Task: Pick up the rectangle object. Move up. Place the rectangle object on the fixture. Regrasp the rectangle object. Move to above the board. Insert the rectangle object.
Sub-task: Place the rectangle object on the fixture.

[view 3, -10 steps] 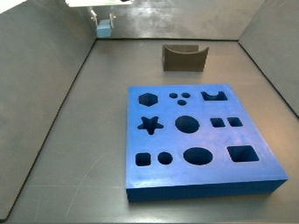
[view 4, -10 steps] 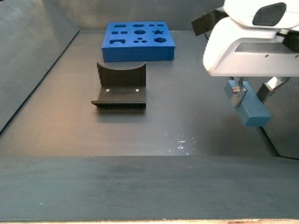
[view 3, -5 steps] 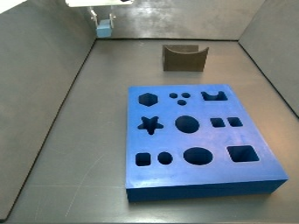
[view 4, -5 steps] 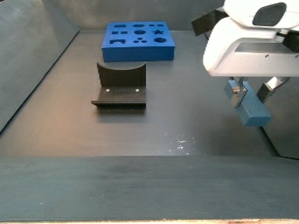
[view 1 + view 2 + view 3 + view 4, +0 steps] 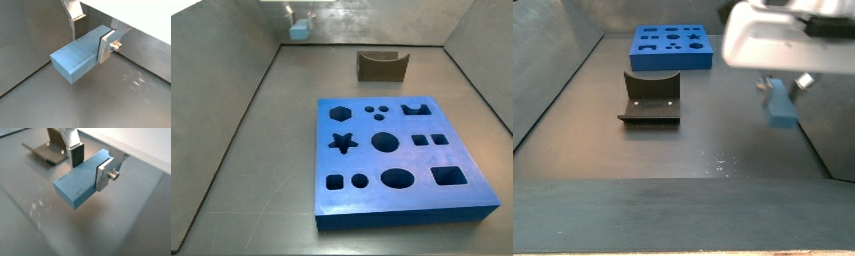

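— Where is the rectangle object (image 5: 80,59) found, and how is it held?

— It is pinched between the silver fingers (image 5: 105,47) of the gripper (image 5: 89,165), clear of the floor; this is seen in both wrist views. In a side view the bar (image 5: 782,103) is seen hanging beside the right wall.

— And the rest?

— The fixture (image 5: 651,99) is seen on the floor, apart from the bar, with the board (image 5: 672,47) behind it.
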You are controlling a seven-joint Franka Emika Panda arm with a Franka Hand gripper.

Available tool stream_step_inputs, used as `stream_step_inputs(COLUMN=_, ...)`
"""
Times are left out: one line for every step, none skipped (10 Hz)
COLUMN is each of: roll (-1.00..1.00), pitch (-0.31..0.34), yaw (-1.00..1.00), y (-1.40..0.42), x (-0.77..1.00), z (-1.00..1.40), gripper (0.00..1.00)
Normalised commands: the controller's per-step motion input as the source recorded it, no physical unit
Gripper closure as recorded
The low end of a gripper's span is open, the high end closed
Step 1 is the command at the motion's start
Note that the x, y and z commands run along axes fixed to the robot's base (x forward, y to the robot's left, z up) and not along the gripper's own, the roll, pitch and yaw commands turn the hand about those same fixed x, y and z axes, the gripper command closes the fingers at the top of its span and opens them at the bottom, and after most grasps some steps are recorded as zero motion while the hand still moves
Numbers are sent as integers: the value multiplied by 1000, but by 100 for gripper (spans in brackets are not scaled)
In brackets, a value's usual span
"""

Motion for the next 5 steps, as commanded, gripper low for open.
stream_step_inputs(roll=-18, pitch=283, yaw=-139, y=-393, x=1000, z=701, gripper=100)
stream_step_inputs(roll=47, pitch=230, yaw=-49, y=-371, x=1000, z=707, gripper=100)
stream_step_inputs(roll=73, pitch=221, yaw=-19, y=-357, x=1000, z=709, gripper=100)
stream_step_inputs(roll=98, pitch=214, yaw=2, y=-334, x=1000, z=706, gripper=100)
stream_step_inputs(roll=107, pitch=217, yaw=16, y=-306, x=1000, z=687, gripper=100)
